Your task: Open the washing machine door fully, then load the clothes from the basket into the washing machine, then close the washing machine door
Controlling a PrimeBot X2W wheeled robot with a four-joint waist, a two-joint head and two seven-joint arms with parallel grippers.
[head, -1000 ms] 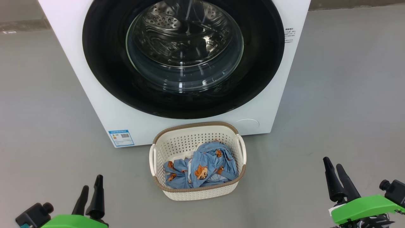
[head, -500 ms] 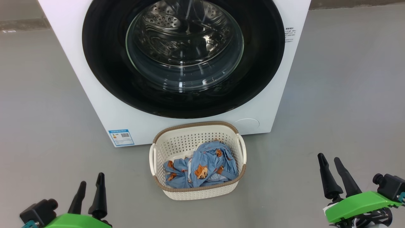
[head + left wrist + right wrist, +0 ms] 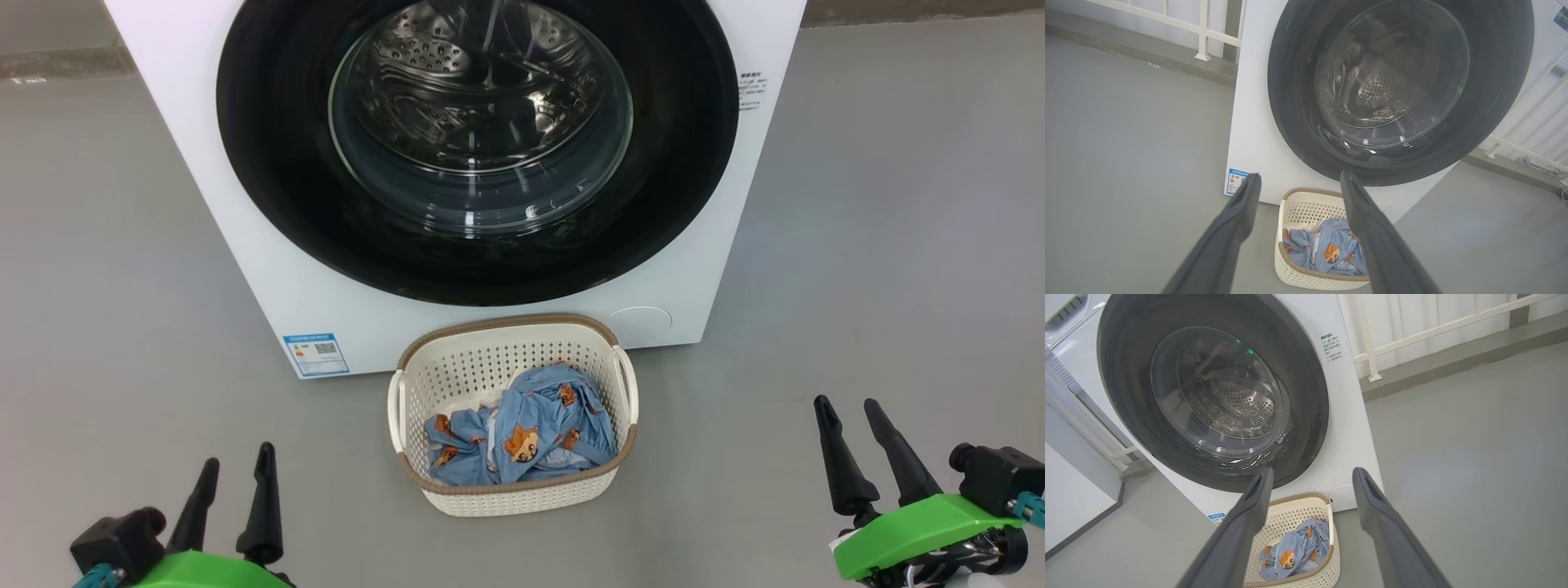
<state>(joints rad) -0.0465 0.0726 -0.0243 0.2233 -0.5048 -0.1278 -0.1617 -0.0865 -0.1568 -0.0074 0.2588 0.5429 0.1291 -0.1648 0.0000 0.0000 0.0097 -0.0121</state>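
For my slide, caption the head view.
Door shut, basket of clothes before the washing machine, left gripper and right gripper open.

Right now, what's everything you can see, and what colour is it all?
washing machine: one, white, straight ahead
washing machine door: one, black frame with clear glass, shut on the machine's front
label sticker: one, blue, machine's lower left corner
basket: one, cream with brown rim, on the floor before the machine
clothes: one heap, light blue with orange foxes, in the basket
floor: one, grey, all around
railing: some bars, white, behind the machine
left gripper: one, dark, open, lower left
right gripper: one, dark, open, lower right
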